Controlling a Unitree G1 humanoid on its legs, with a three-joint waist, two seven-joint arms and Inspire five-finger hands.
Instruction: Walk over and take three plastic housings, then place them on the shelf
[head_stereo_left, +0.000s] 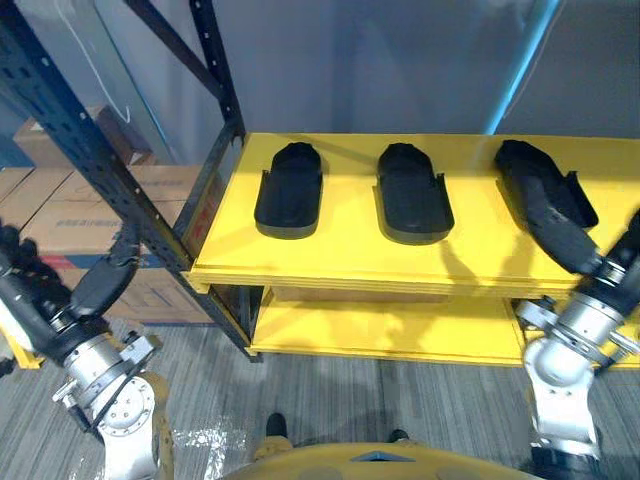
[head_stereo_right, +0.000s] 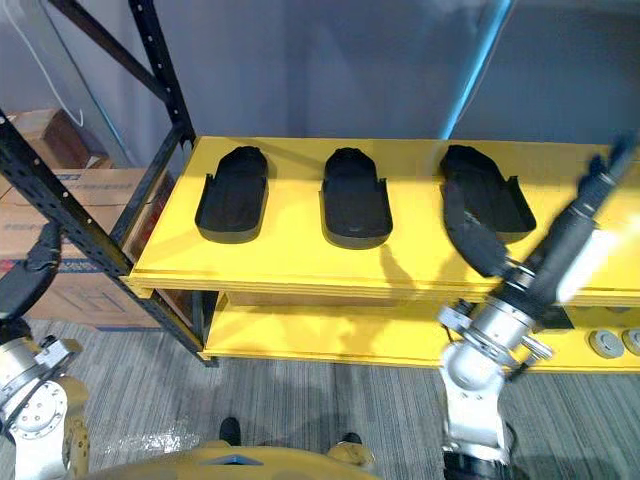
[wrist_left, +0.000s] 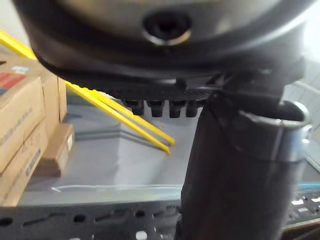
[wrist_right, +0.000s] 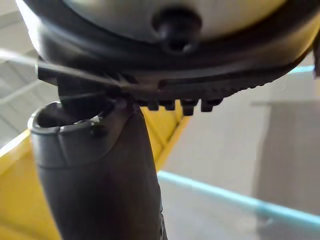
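Three black plastic housings lie in a row on the yellow shelf (head_stereo_left: 330, 255): the left one (head_stereo_left: 290, 190), the middle one (head_stereo_left: 412, 192) and the right one (head_stereo_left: 545, 185). My right hand (head_stereo_right: 545, 255) reaches in from the lower right with straight fingers, open and holding nothing. Its thumb (head_stereo_right: 475, 240) overlaps the near end of the right housing; I cannot tell if it touches. My left hand (head_stereo_left: 95, 290) hangs low at the left, beside the shelf's corner, open and empty. In the wrist views each thumb (wrist_left: 235, 175) (wrist_right: 100, 175) stands free with nothing in it.
A dark perforated rack upright (head_stereo_left: 90, 150) slants down to the shelf's left corner. Cardboard boxes (head_stereo_left: 70, 215) are stacked behind it. A lower yellow shelf (head_stereo_left: 380, 330) lies beneath, with small round grey parts (head_stereo_right: 605, 343) at its right. Grey carpet (head_stereo_left: 330, 400) lies in front.
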